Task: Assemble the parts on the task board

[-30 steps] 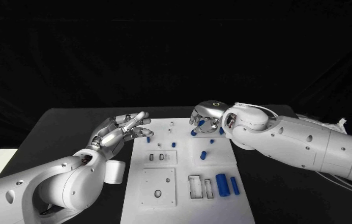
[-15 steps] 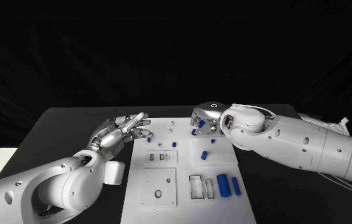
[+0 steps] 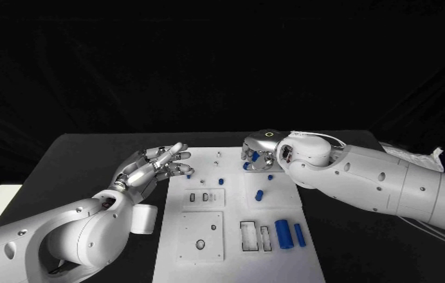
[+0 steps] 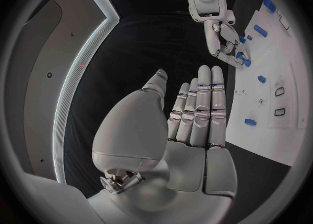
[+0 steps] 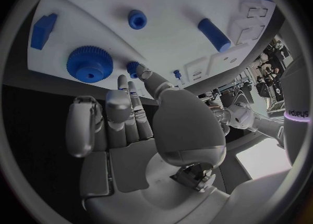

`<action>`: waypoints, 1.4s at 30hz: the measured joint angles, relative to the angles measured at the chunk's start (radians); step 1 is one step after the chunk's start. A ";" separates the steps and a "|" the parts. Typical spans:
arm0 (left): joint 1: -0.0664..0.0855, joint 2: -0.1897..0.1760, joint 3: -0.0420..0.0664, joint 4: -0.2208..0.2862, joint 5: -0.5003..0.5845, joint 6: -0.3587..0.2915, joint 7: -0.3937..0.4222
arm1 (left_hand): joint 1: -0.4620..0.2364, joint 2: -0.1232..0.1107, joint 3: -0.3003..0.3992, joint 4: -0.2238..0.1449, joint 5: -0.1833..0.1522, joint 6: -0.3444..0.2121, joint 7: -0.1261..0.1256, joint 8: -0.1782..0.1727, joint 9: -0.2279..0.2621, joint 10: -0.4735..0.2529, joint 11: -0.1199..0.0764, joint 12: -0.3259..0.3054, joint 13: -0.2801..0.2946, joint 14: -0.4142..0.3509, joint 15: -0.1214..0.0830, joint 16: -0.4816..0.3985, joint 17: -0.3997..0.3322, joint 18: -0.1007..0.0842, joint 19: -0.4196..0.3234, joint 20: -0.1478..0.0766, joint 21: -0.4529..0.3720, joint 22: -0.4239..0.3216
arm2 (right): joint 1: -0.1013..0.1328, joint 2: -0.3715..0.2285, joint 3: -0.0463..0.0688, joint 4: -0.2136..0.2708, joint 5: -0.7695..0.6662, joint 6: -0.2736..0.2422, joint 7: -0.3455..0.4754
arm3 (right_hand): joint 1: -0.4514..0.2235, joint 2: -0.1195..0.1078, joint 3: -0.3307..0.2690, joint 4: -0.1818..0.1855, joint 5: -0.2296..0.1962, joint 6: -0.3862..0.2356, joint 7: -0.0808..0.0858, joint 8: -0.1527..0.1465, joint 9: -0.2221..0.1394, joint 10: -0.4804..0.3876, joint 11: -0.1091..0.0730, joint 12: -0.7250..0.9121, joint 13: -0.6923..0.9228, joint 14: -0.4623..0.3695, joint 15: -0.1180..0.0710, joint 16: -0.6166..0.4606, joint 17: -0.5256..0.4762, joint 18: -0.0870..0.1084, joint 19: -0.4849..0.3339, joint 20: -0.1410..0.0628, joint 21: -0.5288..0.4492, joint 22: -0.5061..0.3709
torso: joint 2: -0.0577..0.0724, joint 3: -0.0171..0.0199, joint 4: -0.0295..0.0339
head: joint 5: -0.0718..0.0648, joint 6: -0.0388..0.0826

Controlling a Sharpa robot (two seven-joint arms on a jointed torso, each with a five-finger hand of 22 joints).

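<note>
The white task board (image 3: pixel 236 200) lies in the middle of the black table. On it are blue parts: a short peg (image 3: pixel 258 195), a small one (image 3: pixel 220 181) and two cylinders (image 3: pixel 281 233) near the front. My right hand (image 3: pixel 260 152) hovers over the board's far edge. Its fingers (image 5: pixel 124 104) are bent, with the tips close to a small blue gear (image 5: pixel 135 68) beside a larger gear (image 5: pixel 89 63); I see nothing held. At the board's left edge my left hand (image 3: pixel 152 166) is raised, its fingers (image 4: pixel 199 104) straight and apart and nothing in it.
The board has recessed slots (image 3: pixel 202 198) at its left and rectangular pockets (image 3: pixel 252 237) near the front. A blue block (image 5: pixel 44 30), a round stud (image 5: pixel 137 19) and a cylinder (image 5: pixel 214 34) lie farther from my right hand. Bare black table (image 3: pixel 83 157) flanks the board.
My right arm has edged slightly leftward over the board's far edge. The left hand has stayed almost still.
</note>
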 measured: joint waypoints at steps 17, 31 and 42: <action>0.000 -0.001 0.000 0.003 0.001 0.001 -0.008 | 0.000 0.000 0.000 0.000 0.000 -0.001 0.001 -0.005 0.000 -0.004 0.004 0.000 0.000 0.000 0.000 0.000 0.002 0.000 -0.003 0.003 0.000 0.000 | -0.001 0.016 0.002 -0.019 0.000 0.019 0.004 | 0.008 0.012 0.042 0.030 -0.029 0.019 -0.005 0.000 0.005 0.026 -0.006 0.000 0.001 0.000 0.000 0.010 -0.003 0.000 0.000 0.000 0.008 0.001 | 0.011 -0.0003 0.0062 | -0.003 -0.002; 0.000 -0.002 0.000 0.001 0.001 0.001 -0.017 | 0.004 0.004 0.000 0.000 0.000 -0.004 0.004 -0.009 0.000 -0.004 0.004 -0.005 -0.001 0.000 0.000 -0.005 0.005 0.000 -0.004 0.004 0.000 0.000 | -0.005 0.004 0.003 0.008 0.002 -0.064 0.003 | 0.008 0.032 0.082 0.070 -0.052 0.066 -0.016 0.009 0.011 0.080 -0.020 0.000 0.003 -0.004 -0.004 0.031 0.012 0.000 0.000 0.000 0.019 0.020 | 0.015 -0.0004 0.0103 | -0.004 0.006; 0.000 -0.002 0.000 -0.001 0.001 0.001 -0.023 | 0.013 0.013 0.004 -0.010 0.000 -0.007 0.007 -0.014 0.000 -0.007 0.007 -0.014 -0.001 -0.003 0.003 -0.013 0.010 0.000 -0.004 0.004 0.000 0.000 | -0.003 0.032 0.011 -0.005 0.003 -0.168 -0.019 | 0.005 0.035 0.091 0.080 -0.056 0.067 -0.017 0.007 0.011 0.092 -0.023 0.000 0.003 0.000 -0.007 0.034 0.005 0.000 -0.004 -0.004 0.023 0.023 | 0.018 -0.0017 0.0141 | -0.001 0.018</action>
